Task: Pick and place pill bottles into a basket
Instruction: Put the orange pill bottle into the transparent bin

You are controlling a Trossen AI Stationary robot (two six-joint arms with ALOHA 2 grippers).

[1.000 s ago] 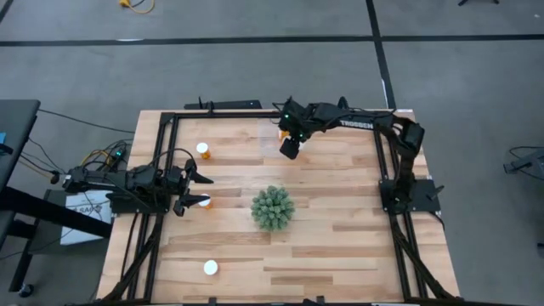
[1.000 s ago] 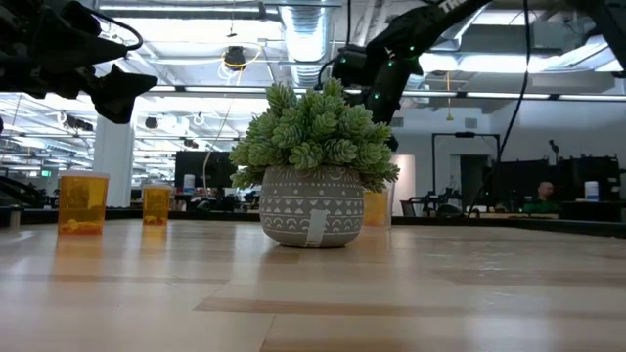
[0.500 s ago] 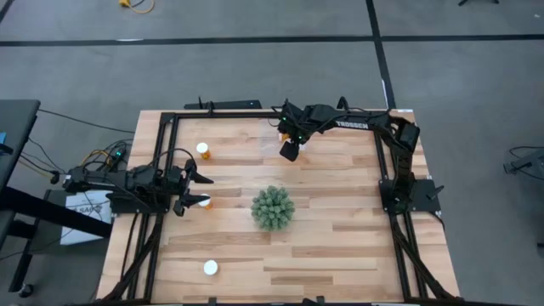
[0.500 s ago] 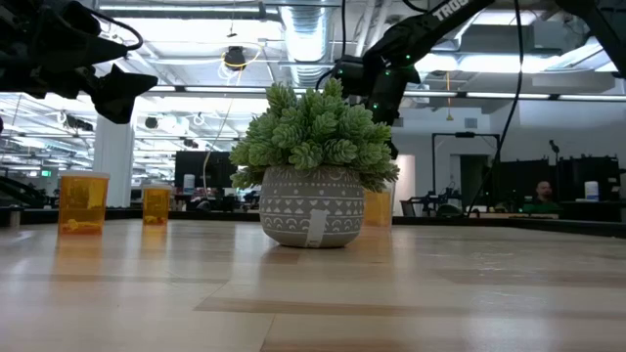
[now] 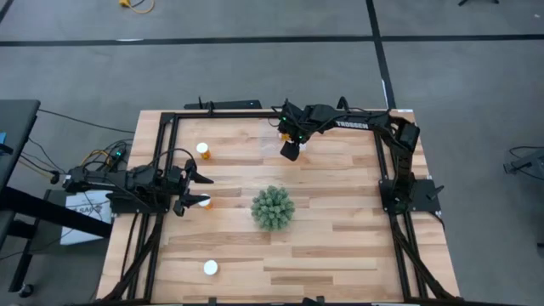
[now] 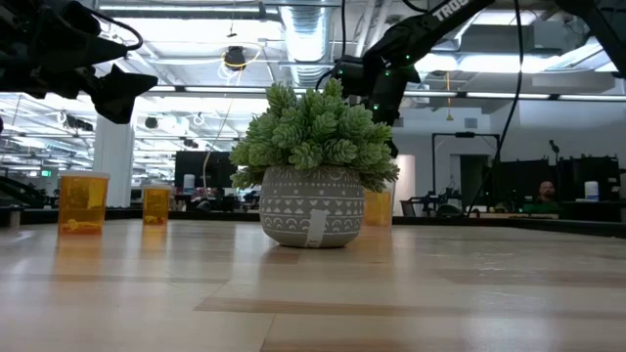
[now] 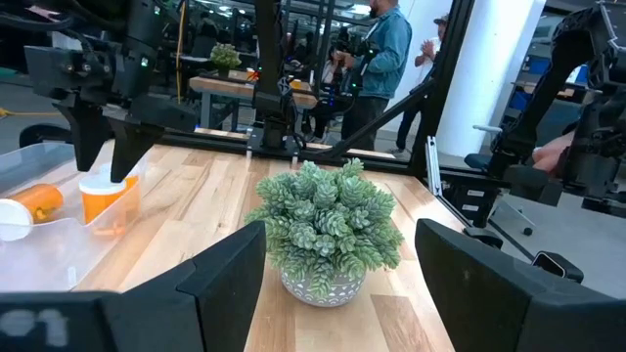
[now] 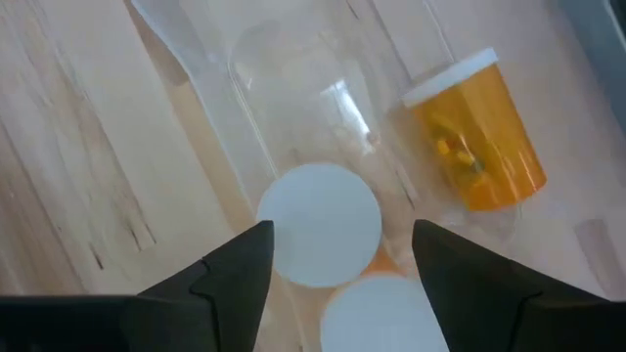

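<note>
Right pincer (image 8: 337,259) open over basket (image 8: 210,73); bottles (image 8: 477,132) inside.

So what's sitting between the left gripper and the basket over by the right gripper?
In the left wrist view, only bare table lies between the left gripper and the basket.

light wooden plank table (image 5: 340,246) with a black frame round the edges, potted spiky green plant (image 5: 273,207) sitting mid-table, three white-capped pill bottles (image 5: 204,150) scattered on the left side, clear basket (image 7: 59,230) on the far edge with bottles inside
</note>
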